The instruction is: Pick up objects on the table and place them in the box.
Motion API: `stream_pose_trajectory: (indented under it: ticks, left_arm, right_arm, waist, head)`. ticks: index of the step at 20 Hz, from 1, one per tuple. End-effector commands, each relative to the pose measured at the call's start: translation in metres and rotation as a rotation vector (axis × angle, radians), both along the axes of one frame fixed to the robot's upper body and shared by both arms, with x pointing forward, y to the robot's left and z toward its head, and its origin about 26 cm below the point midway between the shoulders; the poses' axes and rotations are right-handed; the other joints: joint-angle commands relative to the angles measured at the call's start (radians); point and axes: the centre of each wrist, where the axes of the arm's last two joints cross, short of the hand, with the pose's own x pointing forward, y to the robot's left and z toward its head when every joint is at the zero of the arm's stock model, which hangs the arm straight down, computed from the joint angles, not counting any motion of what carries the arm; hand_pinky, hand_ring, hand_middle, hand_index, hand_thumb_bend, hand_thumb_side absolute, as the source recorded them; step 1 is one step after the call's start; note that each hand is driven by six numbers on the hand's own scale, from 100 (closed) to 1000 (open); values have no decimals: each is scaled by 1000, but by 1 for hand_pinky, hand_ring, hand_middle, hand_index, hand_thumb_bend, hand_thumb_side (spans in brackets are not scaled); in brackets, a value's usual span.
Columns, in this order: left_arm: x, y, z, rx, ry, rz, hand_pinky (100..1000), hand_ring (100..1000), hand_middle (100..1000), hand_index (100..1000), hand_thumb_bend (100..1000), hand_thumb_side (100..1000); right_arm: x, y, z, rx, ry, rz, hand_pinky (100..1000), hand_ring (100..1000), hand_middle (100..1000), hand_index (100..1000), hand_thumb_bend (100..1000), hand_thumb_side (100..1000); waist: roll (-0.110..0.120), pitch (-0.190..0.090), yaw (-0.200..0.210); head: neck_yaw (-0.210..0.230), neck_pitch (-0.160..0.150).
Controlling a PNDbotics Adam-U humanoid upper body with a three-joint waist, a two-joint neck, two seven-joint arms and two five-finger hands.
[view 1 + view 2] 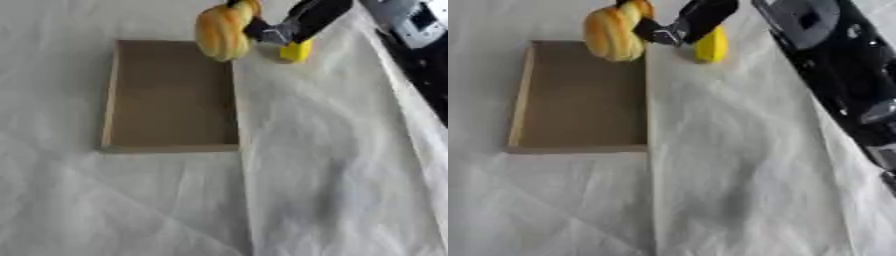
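We are gripping a ridged orange-yellow object [221, 31] in our right hand [677, 26], fingers curled round it, over the box [171, 97] at its one o'clock corner; a yellow object [710, 46] is lying beside on the white cloth [332, 175].

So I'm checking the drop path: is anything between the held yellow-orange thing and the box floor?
Nothing shows there. In the left eye view the yellow-orange thing hangs over the far right corner of the box, whose floor is bare.
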Motion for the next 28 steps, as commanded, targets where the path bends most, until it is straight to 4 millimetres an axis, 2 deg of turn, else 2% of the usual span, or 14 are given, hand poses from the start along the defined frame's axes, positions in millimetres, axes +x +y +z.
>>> stream_pose_trajectory:
  ticks: [1, 3, 7, 8, 12, 14, 15, 16, 18, 20, 21, 22, 28]
  left_arm:
    - [-4, -7, 10, 27, -41, -47, 869, 929, 797, 862, 100, 524]
    - [-3, -14, 13, 35, -50, -84, 869, 928, 797, 862, 100, 523]
    - [-3, -21, 14, 49, -48, -128, 870, 930, 797, 862, 100, 526]
    - [-2, -22, 14, 53, -46, -133, 870, 931, 798, 862, 100, 533]
    - [-2, -21, 13, 61, -33, -135, 870, 934, 799, 862, 100, 540]
    - [-2, -20, 12, 61, -28, -133, 871, 936, 799, 862, 100, 542]
    - [-2, -20, 12, 61, -26, -132, 871, 937, 800, 862, 100, 544]
    - [-2, -20, 11, 61, -24, -130, 871, 938, 800, 862, 100, 546]
    - [-2, -19, 10, 62, -17, -128, 871, 939, 801, 862, 100, 549]
    - [-2, -19, 9, 64, -11, -125, 872, 940, 801, 863, 100, 550]
    - [-2, -19, 9, 64, -8, -124, 872, 941, 801, 863, 100, 552]
    - [-2, -19, 9, 65, -6, -122, 872, 941, 802, 863, 100, 554]
    - [-2, -16, 8, 73, 3, -104, 872, 942, 803, 864, 100, 555]
  right_arm:
    - [19, 11, -2, 16, -20, -42, 858, 605, 451, 607, 100, 100]
    - [30, 19, -9, 9, -33, -63, 857, 607, 452, 607, 100, 100]
    - [50, 31, -37, -42, -35, -104, 856, 612, 452, 608, 119, 100]
    - [54, 32, -44, -58, -35, -110, 854, 615, 457, 608, 100, 100]
    - [61, 31, -67, -107, -45, -131, 853, 622, 464, 613, 100, 100]
    - [63, 29, -75, -127, -46, -143, 856, 642, 492, 644, 100, 100]
    - [64, 28, -78, -137, -47, -149, 862, 690, 564, 702, 100, 100]
    - [64, 27, -79, -152, -49, -153, 879, 762, 715, 824, 100, 100]
    - [62, 27, -76, -185, -77, -155, 909, 824, 795, 900, 100, 100]
    - [59, 24, -68, -194, -116, -160, 927, 856, 820, 914, 115, 100]
    - [57, 22, -63, -188, -137, -169, 928, 857, 822, 916, 162, 100]
    - [54, 19, -57, -174, -155, -178, 930, 855, 829, 923, 135, 100]
    - [29, -8, -18, -50, -209, -198, 922, 846, 824, 926, 100, 100]
  waist:
    - [6, -20, 11]
    - [3, -20, 29]
    - [0, -20, 50]
    - [-1, -20, 54]
    - [-6, -19, 57]
    - [-7, -18, 56]
    - [-7, -17, 56]
    - [-7, -17, 55]
    - [-6, -16, 53]
    - [-6, -16, 50]
    - [-6, -16, 48]
    - [-6, -17, 45]
    - [-8, -20, 28]
  head:
    - [-26, -15]
    - [-45, -21]
    - [-62, -30]
    - [-64, -31]
    - [-57, -34]
    - [-51, -34]
    - [-49, -33]
    - [-47, -33]
    - [-42, -32]
    - [-37, -31]
    - [-35, -30]
    - [-32, -30]
    - [-1, -28]
